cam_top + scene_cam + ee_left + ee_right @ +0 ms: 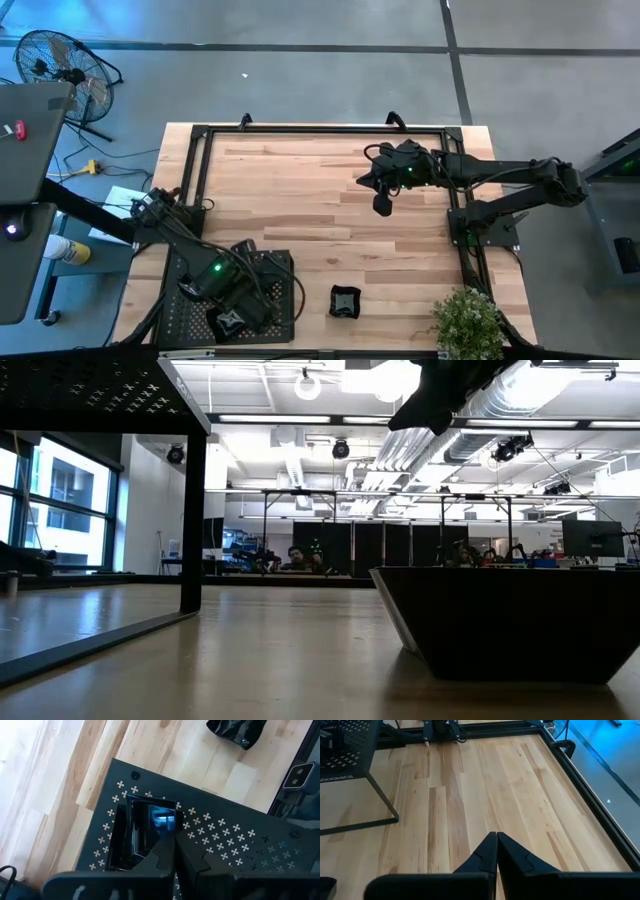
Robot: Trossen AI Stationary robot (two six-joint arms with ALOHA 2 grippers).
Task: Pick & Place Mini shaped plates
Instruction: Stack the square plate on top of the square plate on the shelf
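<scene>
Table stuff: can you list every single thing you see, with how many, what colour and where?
Mini shaped plates: at least three seen, glossy black; one on the bare wood near the front edge, at least two on the tray under the left end effector.
Perforated tray: one, black, front-left corner of the table.
Potted plant: one, green, front-right corner.
Table: one, light wood with a black frame.
Fan: one, black, on the floor beyond the table's left side.
Left end effector: shut, over the tray.
Right end effector: shut, raised above the table's right side.
</scene>
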